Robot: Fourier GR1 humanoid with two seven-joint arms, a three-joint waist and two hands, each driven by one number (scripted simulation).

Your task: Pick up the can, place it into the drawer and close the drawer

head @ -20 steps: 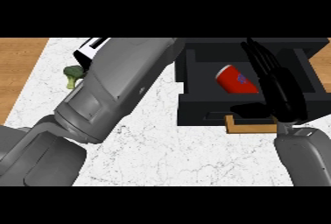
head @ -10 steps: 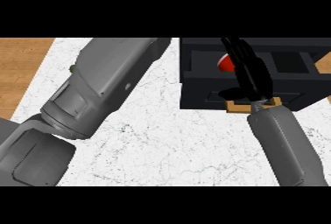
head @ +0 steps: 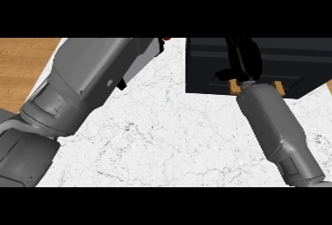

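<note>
Seemingly at the closing step, the head view shows the right hand [head: 243, 59] lying flat on the black drawer [head: 207, 66] front just above its wooden handle [head: 235, 86], fingers straight, placed to push. The can is not visible, probably inside. The left hand is hidden behind its raised forearm [head: 84, 83], so I cannot tell its state.

The left hand is cut off at the top edge; the drawer [head: 259, 66] hides its contents.

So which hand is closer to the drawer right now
The right hand: it lies over the black drawer, above its wooden handle. The left forearm sits beside the drawer, its hand hidden.
</note>
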